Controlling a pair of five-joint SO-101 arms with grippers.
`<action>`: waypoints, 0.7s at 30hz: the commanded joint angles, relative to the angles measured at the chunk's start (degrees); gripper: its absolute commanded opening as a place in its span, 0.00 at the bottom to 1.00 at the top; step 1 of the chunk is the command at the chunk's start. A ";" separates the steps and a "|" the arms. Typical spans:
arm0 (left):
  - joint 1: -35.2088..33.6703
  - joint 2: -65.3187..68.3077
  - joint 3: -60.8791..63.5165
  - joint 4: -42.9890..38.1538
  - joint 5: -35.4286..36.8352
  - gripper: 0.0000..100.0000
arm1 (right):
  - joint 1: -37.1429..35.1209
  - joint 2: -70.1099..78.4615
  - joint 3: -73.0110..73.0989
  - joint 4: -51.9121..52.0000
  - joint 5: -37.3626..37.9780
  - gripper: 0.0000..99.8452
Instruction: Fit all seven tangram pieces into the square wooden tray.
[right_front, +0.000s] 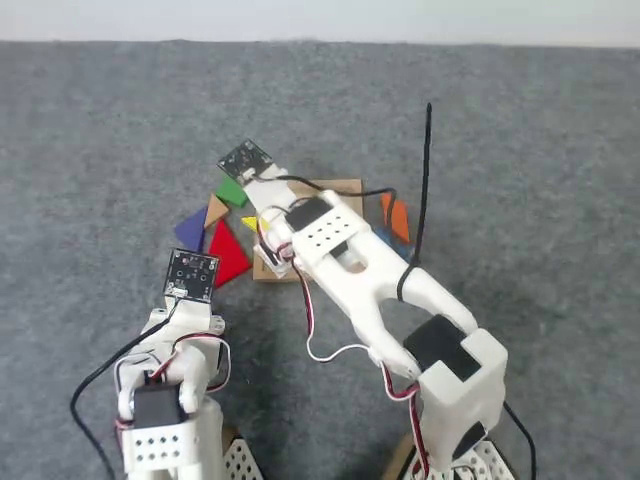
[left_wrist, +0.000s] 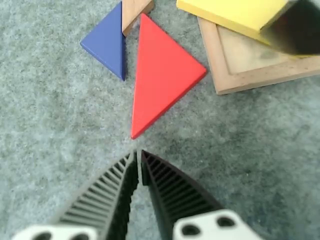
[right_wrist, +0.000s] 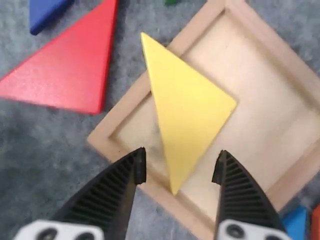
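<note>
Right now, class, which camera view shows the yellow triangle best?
The right wrist view: the whole yellow triangle shows, one corner over the wooden tray rim. The left wrist view catches only part at its edge; the high view, a sliver beside an arm.

Lighting: bright, even, diffuse, from overhead. Shadows: faint, soft-edged on the grey carpet (right_front: 100, 150); a soft one beside the yellow triangle (right_wrist: 187, 107) on the tray (right_wrist: 260, 100) floor. Sheen: mild, on the red triangle (left_wrist: 160, 75). High view: palest band at 12 o'clock.
</note>
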 joint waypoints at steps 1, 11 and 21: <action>-0.44 -1.41 -0.66 0.53 -0.44 0.01 | -0.75 -4.53 -0.44 -8.48 4.13 0.22; -3.78 -1.41 -0.66 0.53 -0.44 0.01 | -0.66 5.76 -7.74 -11.03 11.08 0.23; -3.78 -1.41 -0.66 0.53 -0.44 0.01 | -1.01 15.60 -23.56 0.48 11.52 0.23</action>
